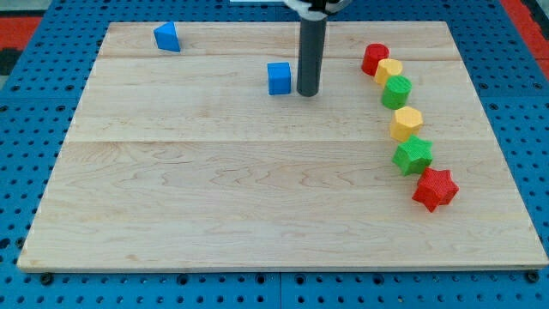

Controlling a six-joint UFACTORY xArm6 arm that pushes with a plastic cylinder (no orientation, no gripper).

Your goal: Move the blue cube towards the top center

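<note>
The blue cube [279,78] sits on the wooden board [223,189] a little left of centre, in the upper part of the view. My tip [308,92] stands just to the cube's right, with a narrow gap between them. The rod rises straight up out of the view's top.
A blue triangular block [167,37] lies at the top left. Down the right side runs a curved line: red cylinder [374,59], yellow block [389,71], green cylinder [396,92], yellow hexagon [407,124], green star [413,155], red star [435,189].
</note>
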